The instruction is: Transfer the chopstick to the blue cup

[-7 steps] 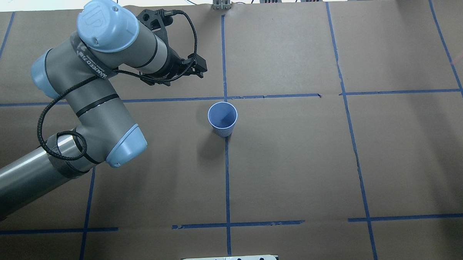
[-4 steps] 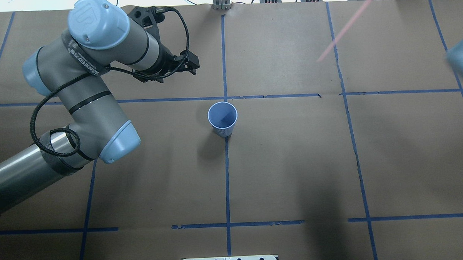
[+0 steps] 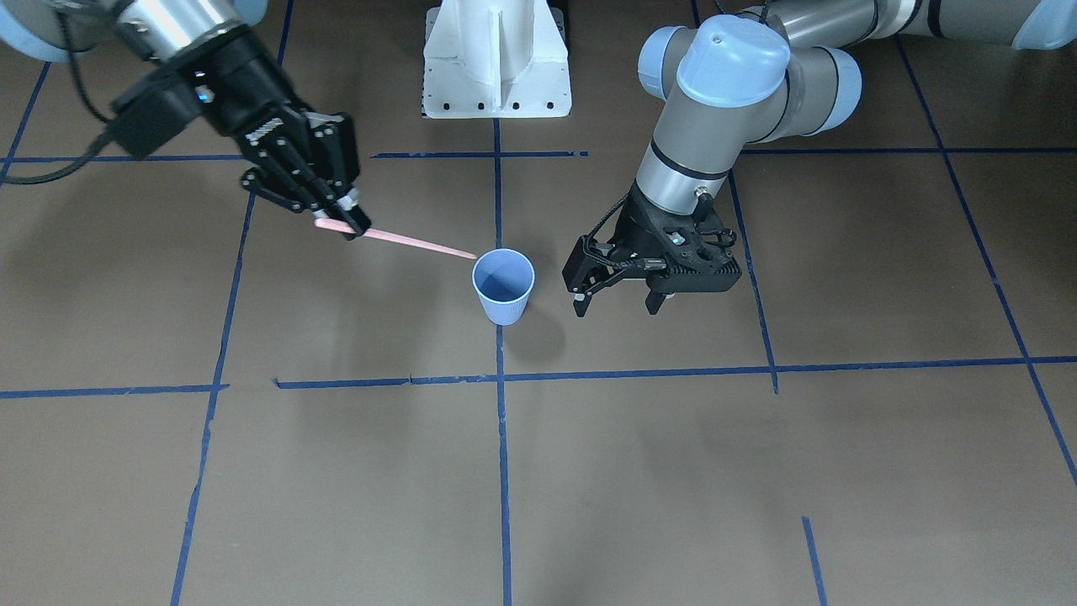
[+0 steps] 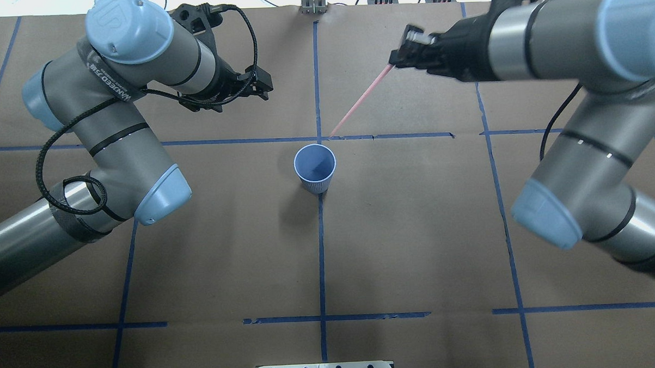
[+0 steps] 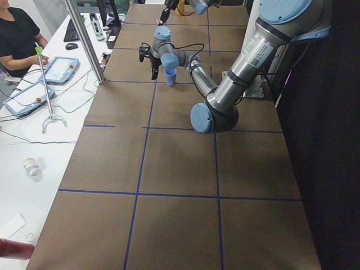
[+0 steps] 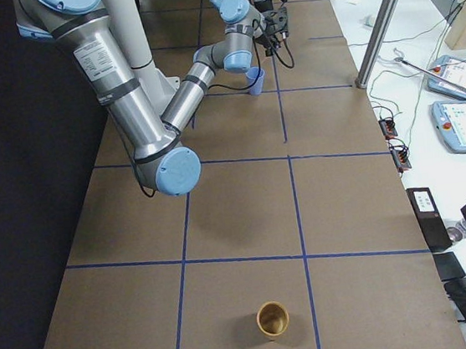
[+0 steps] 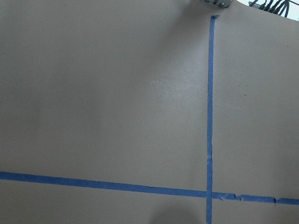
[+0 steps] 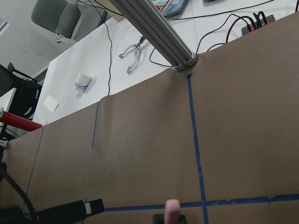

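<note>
The blue cup (image 4: 315,168) stands upright at the table's middle, also seen in the front view (image 3: 503,290). My right gripper (image 4: 400,56) (image 3: 347,220) is shut on the thick end of the pale pink chopstick (image 4: 360,102) (image 3: 412,243) and holds it slanted in the air. The stick's free tip points at the cup and ends just outside its rim. The stick's end shows in the right wrist view (image 8: 173,207). My left gripper (image 3: 614,305) (image 4: 261,89) is open and empty, beside the cup on its other side.
The table is brown paper with blue tape lines (image 4: 321,249). The robot's white base (image 3: 496,59) is at the near edge. A tan cup (image 6: 273,319) stands far off at the right end. An operator (image 5: 17,39) sits beyond the far edge.
My right arm has swung in from the right with the chopstick, bringing its tip close to the cup. My left arm has drawn back a little to the left.
</note>
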### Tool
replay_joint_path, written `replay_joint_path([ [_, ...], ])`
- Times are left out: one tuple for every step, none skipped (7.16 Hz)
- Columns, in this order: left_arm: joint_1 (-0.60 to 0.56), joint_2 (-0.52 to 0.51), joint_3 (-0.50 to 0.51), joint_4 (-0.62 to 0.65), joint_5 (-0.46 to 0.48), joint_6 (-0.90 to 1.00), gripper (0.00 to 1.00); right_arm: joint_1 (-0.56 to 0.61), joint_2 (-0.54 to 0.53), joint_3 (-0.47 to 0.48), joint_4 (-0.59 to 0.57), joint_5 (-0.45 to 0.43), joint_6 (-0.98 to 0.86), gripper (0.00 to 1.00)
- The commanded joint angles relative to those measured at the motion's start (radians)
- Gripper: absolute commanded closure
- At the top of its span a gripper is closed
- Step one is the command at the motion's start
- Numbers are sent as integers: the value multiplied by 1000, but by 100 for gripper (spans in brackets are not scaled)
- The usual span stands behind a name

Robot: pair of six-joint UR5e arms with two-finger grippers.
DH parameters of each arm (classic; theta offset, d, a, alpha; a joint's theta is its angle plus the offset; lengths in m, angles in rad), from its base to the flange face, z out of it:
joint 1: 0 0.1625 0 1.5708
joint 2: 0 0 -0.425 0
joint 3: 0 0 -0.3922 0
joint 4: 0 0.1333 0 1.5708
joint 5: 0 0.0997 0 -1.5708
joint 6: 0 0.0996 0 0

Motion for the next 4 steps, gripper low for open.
replay_joint_path([
  [-1,0,1,0,0,-1,0,-135,2,-8,-3,-181,5,98],
  [-1,0,1,-2,0,-1,0,-155,0,-16,-3,-204,0,98],
  [-1,0,1,-2,0,-1,0,-167,0,-28,-10,-227,-4,98],
  [-1,0,-1,-2,0,-3,0,-198,-3,-29,-52,-259,-10,97],
])
